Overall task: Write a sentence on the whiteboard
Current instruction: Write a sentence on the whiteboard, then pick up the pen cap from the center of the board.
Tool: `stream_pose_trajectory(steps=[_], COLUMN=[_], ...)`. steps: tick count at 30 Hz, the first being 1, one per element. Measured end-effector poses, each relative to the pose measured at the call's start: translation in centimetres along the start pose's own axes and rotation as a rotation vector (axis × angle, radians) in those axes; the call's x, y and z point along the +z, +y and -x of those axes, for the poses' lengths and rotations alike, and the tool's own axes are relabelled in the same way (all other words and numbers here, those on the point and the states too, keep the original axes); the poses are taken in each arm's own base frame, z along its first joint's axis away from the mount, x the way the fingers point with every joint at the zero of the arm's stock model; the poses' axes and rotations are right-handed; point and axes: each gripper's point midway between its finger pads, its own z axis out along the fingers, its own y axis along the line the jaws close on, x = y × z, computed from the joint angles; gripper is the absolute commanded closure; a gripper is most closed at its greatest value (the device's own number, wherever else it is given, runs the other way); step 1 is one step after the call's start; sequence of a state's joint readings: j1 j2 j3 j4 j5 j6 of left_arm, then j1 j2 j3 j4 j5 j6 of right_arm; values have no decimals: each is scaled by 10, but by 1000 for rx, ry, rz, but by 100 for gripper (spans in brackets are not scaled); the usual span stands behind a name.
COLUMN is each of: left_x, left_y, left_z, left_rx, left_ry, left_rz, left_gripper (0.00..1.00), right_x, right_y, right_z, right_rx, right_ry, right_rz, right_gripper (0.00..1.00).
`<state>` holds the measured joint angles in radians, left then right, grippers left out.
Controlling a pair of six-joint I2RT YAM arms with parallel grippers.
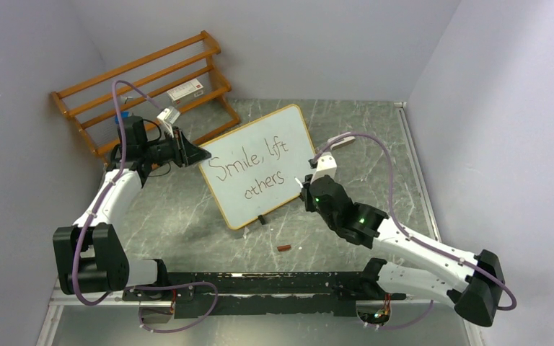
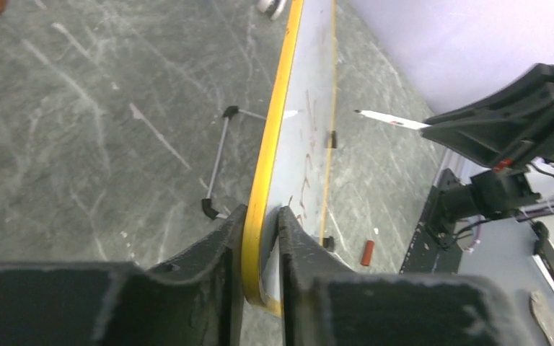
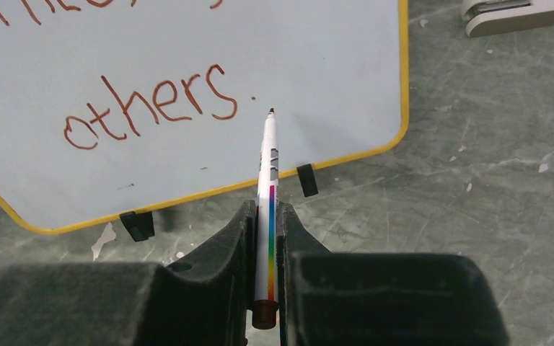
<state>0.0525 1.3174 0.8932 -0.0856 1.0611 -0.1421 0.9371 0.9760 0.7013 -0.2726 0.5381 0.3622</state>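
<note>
Left hand (image 2: 261, 220): clamped on whiteboard (image 1: 292, 137) left edge, steadying it on counter (image 1: 375, 144).
Right hand (image 3: 265, 216): clamped on marker (image 3: 268, 158), long axis pointing boardward.
Marker tip: just right of sentence (image 1: 254, 167) end, off the surface.

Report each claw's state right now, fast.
Left claw: closed on the whiteboard, gripping its framed edge.
Right claw: closed on the marker, tip just short of the board.
</note>
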Motion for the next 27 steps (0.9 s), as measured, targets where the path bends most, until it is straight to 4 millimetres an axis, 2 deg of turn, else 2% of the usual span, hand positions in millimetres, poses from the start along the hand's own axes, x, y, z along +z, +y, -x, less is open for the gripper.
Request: stream_pose_trajectory(steps=[5,9,27], left_x=[1,-1,-19], left_y=[19,25,-1], left_z=[-8,-16,4], left_rx=[0,-14,62], left_ry=[18,39,-21], left_rz=[86,125,172], left_gripper=[57,51,39], right_x=[-13,-22,-30], right_y=[-5,-9,-16], right_z=[8,18,19], right_rx=[12,24,21], right_ry=[-18,-41,-42], right_rz=[6,5,-6], right_gripper=[100,100,100])
